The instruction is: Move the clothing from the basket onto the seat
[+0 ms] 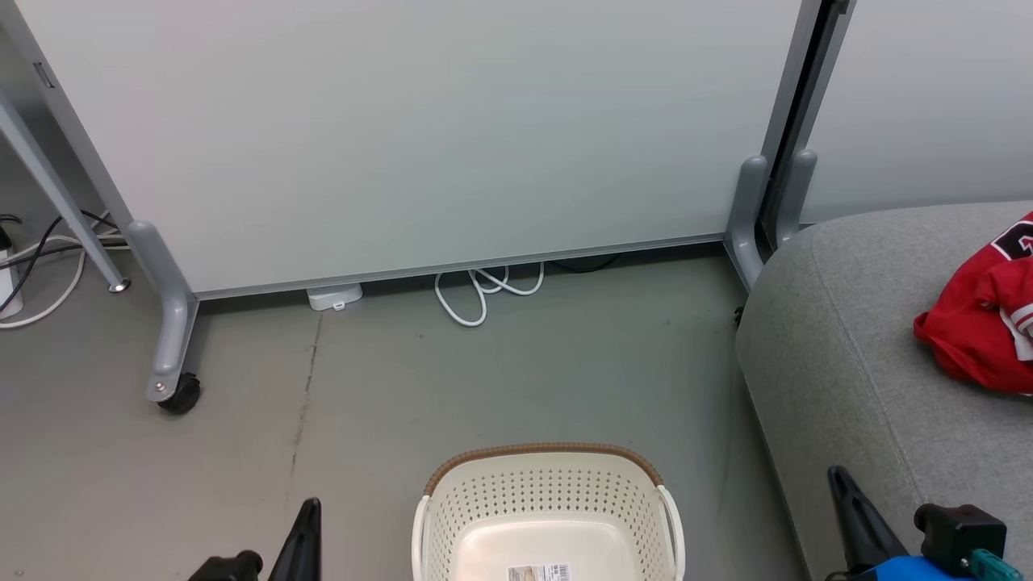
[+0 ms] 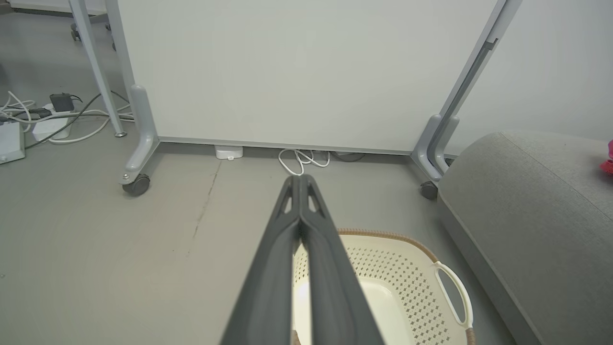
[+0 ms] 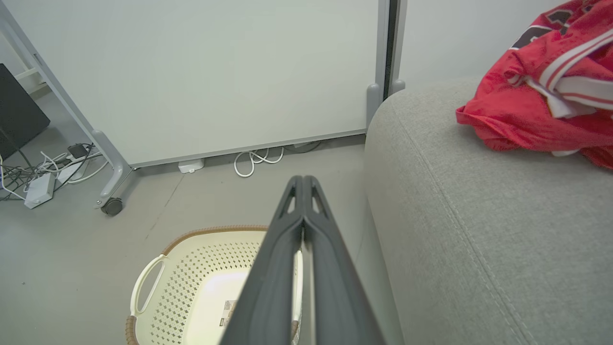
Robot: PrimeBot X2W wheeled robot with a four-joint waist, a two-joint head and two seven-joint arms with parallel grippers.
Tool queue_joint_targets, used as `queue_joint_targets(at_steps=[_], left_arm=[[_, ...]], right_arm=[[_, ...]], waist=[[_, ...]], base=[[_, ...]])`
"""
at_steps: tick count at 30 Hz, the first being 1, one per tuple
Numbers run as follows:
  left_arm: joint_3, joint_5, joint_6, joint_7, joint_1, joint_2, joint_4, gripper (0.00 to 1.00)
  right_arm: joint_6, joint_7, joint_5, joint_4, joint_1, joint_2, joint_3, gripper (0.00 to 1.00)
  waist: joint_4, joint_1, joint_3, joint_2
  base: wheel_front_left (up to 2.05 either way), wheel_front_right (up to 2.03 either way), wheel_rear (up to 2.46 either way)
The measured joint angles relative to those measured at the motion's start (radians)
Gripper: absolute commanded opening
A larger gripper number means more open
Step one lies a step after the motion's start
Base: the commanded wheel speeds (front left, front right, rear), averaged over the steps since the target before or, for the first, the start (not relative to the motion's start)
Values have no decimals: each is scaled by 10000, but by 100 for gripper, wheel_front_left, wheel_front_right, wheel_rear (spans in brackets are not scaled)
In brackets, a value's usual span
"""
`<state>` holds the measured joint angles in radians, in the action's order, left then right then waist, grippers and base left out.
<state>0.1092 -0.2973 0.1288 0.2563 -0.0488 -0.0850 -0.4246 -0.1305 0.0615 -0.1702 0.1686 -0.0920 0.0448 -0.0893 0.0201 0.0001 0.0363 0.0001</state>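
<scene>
**Left gripper (image 2: 300, 179) and right gripper (image 3: 303, 179): both clenched on nothing**

Fingers (image 2: 273, 268) pressed flat together, no fabric. Just past them sits the laundry basket (image 1: 549, 484), and what shows of its floor is bare apart from a label sticker (image 1: 538, 572). Red basketball clothing (image 1: 976, 331) lies bunched on the grey sofa (image 1: 839, 347). Looks basically done to me; I'd peek at the basket's hidden near end, keeping the arms off the fabric.

You face a pale partition panel (image 1: 420, 129) on grey legs, a black caster (image 1: 179, 397) under its left leg. At its lower edge lie a looped white cable (image 1: 484, 290) and a small white box (image 1: 333, 297). More cables (image 1: 40, 258) tangle far left on the cracked grey floor (image 1: 524, 371).
</scene>
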Motion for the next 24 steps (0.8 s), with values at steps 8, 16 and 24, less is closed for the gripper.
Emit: queue_joint_targets(at_steps=[8, 16, 24], left_arm=[[-102, -984, 0, -313, -147, 42, -125, 0], [-351, -2337, 0, -673, -67, 92, 90, 0], [-583, -3563, 0, -1016, 118, 128, 290, 0]], right_arm=[[0, -163, -1053, 328, 16, -38, -17, 0], [0, -341, -2537, 360, 100, -38, -33, 0], [0, -489, -3871, 393, 287, -36, -52, 0]], waist=[[-11, 0, -20, 0], [-24, 0, -46, 0], [-37, 0, -71, 0]], base=[[0, 0, 0], [0, 0, 0], [0, 0, 0]])
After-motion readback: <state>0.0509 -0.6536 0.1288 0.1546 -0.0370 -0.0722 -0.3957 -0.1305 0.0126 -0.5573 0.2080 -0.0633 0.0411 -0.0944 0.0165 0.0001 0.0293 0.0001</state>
